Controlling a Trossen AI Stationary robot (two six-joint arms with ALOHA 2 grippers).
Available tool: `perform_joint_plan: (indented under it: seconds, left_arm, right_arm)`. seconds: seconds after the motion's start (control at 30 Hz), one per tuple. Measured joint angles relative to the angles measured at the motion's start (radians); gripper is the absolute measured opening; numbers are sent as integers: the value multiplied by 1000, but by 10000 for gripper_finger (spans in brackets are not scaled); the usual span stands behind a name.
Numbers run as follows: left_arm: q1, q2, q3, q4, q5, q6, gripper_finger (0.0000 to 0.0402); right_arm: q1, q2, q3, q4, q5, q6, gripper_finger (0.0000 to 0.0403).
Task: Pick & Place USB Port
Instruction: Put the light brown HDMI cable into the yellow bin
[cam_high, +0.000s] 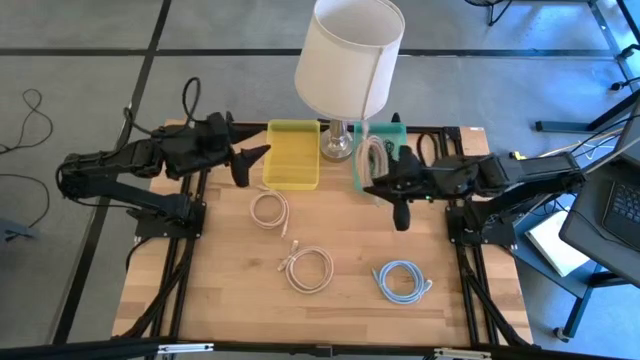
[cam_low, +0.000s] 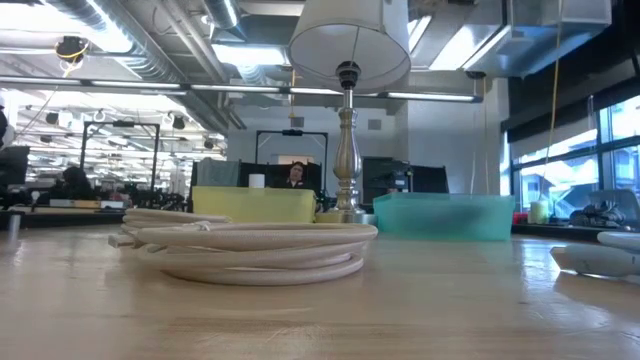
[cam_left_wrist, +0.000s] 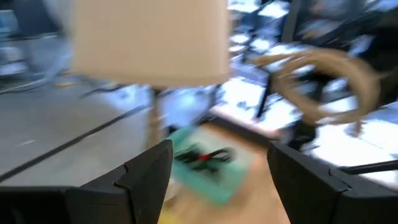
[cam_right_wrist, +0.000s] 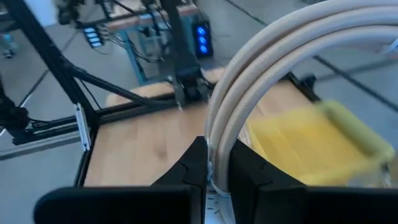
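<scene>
My right gripper (cam_high: 378, 180) is shut on a coiled beige cable (cam_high: 375, 155) above the teal bin (cam_high: 392, 133) at the table's far side. The coil also shows in the left wrist view (cam_left_wrist: 329, 81). My left gripper (cam_high: 252, 165) is open and empty, next to the left side of the yellow bin (cam_high: 293, 155). Two more beige coils (cam_high: 268, 210) (cam_high: 308, 268) and a blue coil (cam_high: 402, 280) lie flat on the wooden table. Neither gripper shows in the low view. My right gripper pinches several strands of the beige coil (cam_right_wrist: 219, 146) between its two fingers (cam_right_wrist: 249, 168), at one spot on the loop. The rest of the loop arches away beyond the fingertips. The coil is lifted clear of the table, over the teal bin.
A lamp with a white shade (cam_high: 348, 55) stands between the two bins at the far edge, and its shade overhangs them. The nearest beige coil (cam_low: 250, 250) fills the front of the low view. A laptop (cam_high: 610, 210) stands off the table's right side.
</scene>
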Motion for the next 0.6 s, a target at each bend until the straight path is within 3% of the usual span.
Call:
perform_joint_plan:
  seconds: [0.23, 0.43, 0.6]
  left_arm:
    - [0, 8, 0, 130, 245, -47, 257]
    - [0, 15, 0, 205, 553, -151, 257]
    - [0, 63, 0, 279, 678, -177, 257]
  right_arm:
    - [-91, 149, 11, 301, -237, -151, 36]
    - [-122, 312, 153, 296, -326, -233, 36]
    - [-125, 429, 298, 259, -357, -309, 36]
